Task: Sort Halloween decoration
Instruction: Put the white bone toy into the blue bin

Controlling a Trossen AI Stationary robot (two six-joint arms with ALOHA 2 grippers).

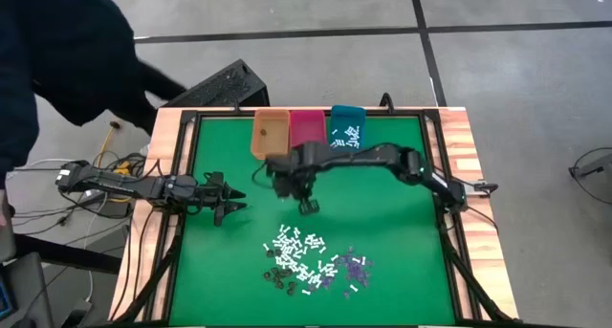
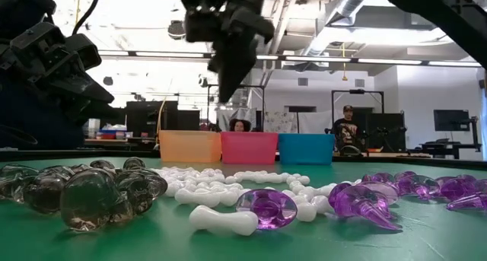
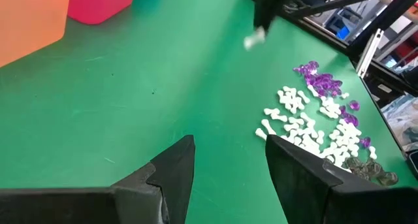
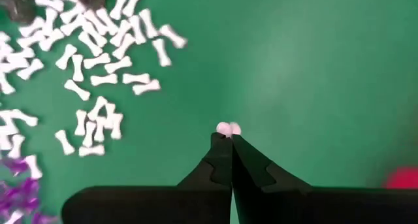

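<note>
The Halloween decoration lies as a pile (image 1: 311,261) on the green mat near the table's front: white bone-shaped sticks (image 2: 228,194), purple bits (image 2: 268,208) and dark see-through bits (image 2: 106,192). My right gripper (image 1: 309,207) hangs above the mat between the pile and the bins, shut on one white stick (image 4: 228,128). My left gripper (image 1: 229,210) waits open at the table's left side, well apart from the pile, with nothing between its fingers (image 3: 176,165). My right gripper pinches one white stick between its two fingertips (image 4: 222,149). Only the stick's knobbed end (image 4: 228,128) shows past them. The fingers point steeply down from above. The stick (image 3: 255,38) is lifted clear of the mat.
Three bins stand in a row at the table's far edge: orange (image 1: 270,134), pink (image 1: 307,129) and teal (image 1: 346,127), the teal one with white pieces inside. Bare green mat (image 1: 382,194) lies between pile and bins. A person in dark clothing stands beyond the far left corner.
</note>
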